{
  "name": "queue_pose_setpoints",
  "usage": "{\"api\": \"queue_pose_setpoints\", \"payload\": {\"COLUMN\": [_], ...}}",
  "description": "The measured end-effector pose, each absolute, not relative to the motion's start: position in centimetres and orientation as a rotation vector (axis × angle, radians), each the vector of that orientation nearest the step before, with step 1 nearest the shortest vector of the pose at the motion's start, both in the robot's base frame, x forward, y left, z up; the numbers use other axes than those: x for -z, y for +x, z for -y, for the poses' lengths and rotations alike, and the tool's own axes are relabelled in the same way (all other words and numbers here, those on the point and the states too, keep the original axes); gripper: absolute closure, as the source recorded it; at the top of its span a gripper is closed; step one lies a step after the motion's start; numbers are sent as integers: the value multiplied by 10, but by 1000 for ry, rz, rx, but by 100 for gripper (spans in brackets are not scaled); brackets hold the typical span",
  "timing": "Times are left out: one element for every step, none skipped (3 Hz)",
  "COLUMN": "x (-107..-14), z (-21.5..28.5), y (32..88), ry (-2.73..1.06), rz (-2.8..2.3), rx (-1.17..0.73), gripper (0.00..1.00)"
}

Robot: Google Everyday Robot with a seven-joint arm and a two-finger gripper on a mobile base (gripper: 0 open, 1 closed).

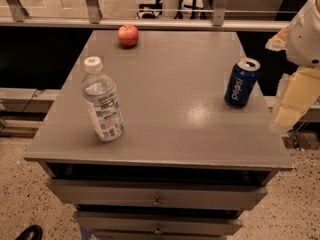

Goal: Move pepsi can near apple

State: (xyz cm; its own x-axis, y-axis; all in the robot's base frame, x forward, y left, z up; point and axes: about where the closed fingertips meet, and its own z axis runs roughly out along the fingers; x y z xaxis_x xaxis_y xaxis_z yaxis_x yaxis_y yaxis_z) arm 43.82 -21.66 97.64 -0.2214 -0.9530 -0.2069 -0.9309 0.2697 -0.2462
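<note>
saw the pepsi can (241, 82) standing upright on the grey table (175, 134), close to the right edge, about halfway between front and back. noted its dark blue side with white "pepsi" lettering running up it, and the silver top facing up.

found the gripper (290, 106) off the table, beyond the right edge, hanging in the air as a pale yellowish shape under a white arm part (305, 29). placed the can to the left of the gripper in the view, near it but apart from it, with the right edge of the table between the two. saw no touching between can and gripper, so clearly not holding the can. could not tell the state of the gripper, wide or narrow.

found the apple (128, 35) at the far edge of the table, a little left of the middle, red with a yellowish patch. judged it well apart from the can, with a wide stretch of table top between them, and still farther from the gripper.

saw also a clear plastic water bottle (102, 101) with white cap and label, standing near the front left of the table, well apart from both can and apple. noticed drawers (156, 196) with small knobs under the table top, a speckled floor (25, 194) around, and a pale ledge (50, 23) with metal posts behind the table.
</note>
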Motion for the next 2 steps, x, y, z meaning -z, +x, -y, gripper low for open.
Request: {"api": "queue_pose_setpoints", "payload": {"x": [-977,-972], "z": [216,221], "y": [438,446], "ry": [-1723,-1686], "rz": [-2228,-2187], "rx": [101,75], "gripper": [0,0]}}
